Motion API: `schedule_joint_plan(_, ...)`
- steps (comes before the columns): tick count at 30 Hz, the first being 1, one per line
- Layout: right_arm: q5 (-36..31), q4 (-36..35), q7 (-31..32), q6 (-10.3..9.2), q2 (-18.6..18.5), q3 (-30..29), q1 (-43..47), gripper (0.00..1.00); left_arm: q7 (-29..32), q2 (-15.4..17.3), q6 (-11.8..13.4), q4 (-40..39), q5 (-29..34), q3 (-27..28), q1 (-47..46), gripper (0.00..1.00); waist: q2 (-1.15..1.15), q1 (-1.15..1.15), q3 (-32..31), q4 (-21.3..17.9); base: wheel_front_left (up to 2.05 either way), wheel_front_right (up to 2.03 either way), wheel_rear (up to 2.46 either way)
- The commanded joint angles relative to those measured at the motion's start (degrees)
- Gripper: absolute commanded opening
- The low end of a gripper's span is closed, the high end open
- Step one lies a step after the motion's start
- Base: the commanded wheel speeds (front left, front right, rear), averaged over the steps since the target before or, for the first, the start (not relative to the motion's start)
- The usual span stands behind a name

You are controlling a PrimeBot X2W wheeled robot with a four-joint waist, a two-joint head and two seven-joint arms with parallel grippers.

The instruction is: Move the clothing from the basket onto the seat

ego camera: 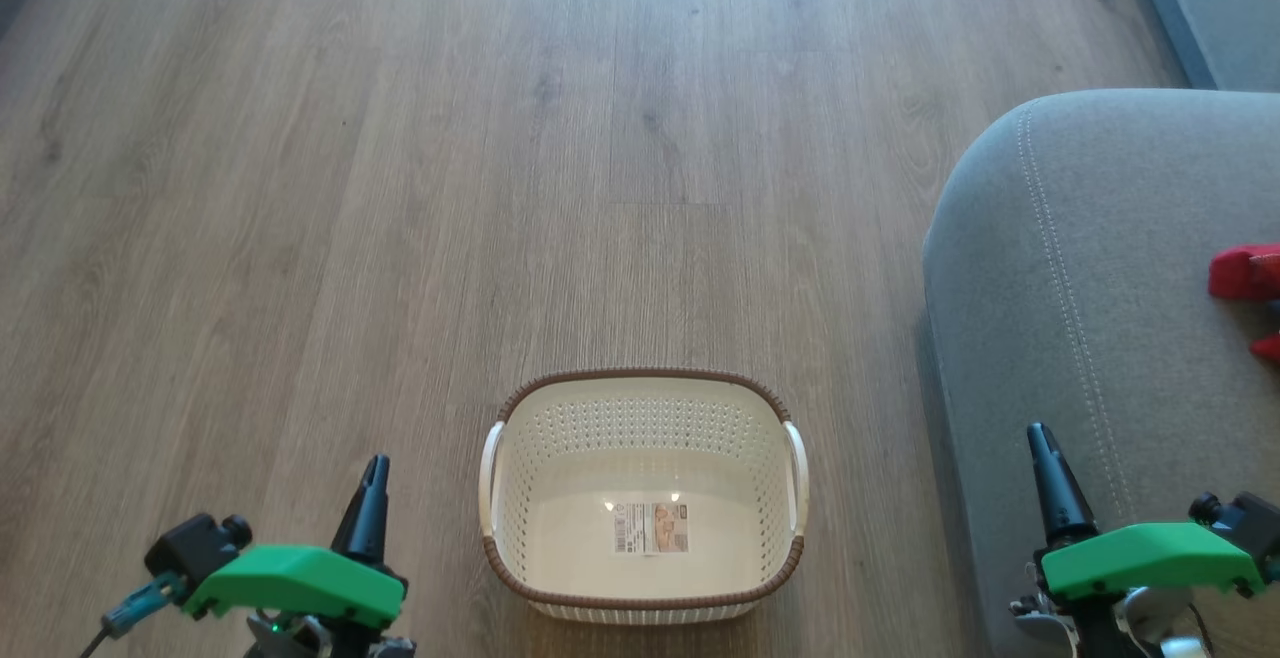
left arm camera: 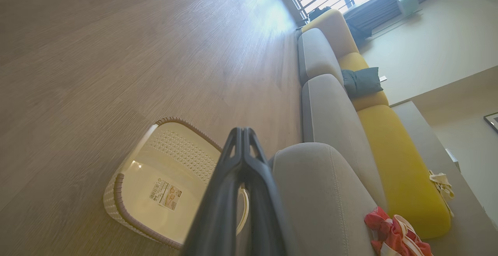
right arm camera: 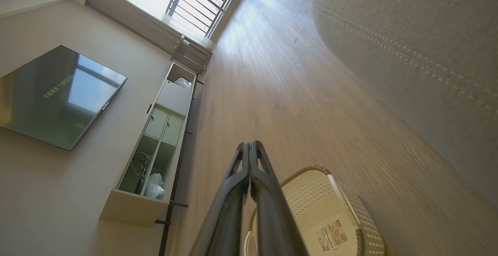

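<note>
Left gripper (ego camera: 375, 470) and right gripper (ego camera: 1042, 446), jaws closed empty, flank basket (ego camera: 645, 376) on wood floor (ego camera: 400, 188) beside grey seat (ego camera: 1100, 288).

The head camera looks steeply down on the basket (ego camera: 645, 423), while both low wrist cameras share it obliquely.

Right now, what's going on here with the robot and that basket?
A two-armed robot looks down at a cream basket on the wood floor, next to a grey sofa seat. The basket has no clothes in it, just a label on its bottom. The red clothing lies on the seat. The left hand and right hand hang either side of the basket, both shut and holding nothing. The job looks done.
</note>
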Motion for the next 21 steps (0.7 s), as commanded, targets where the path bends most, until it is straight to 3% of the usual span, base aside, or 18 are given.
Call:
schedule_joint_plan(1, 1.3, -2.0, 0.3, 0.01, 0.1, 0.2, -3.4, 0.00, 0.4, 0.6, -0.5, -2.1, -1.2, 1.8, -3.4, 0.00, 0.00, 0.00, 0.0, -0.1, 0.00, 0.00, 0.00)
schedule_joint_plan(21, 12.8, -2.0, 3.6, 0.00, 0.2, -1.2, -4.9, 0.00, 3.7, 0.7, -2.3, -2.4, -13.8, 5.2, -4.3, 0.00, 0.00, 0.00, 0.2, -1.4, 0.00, 0.00, 0.00)
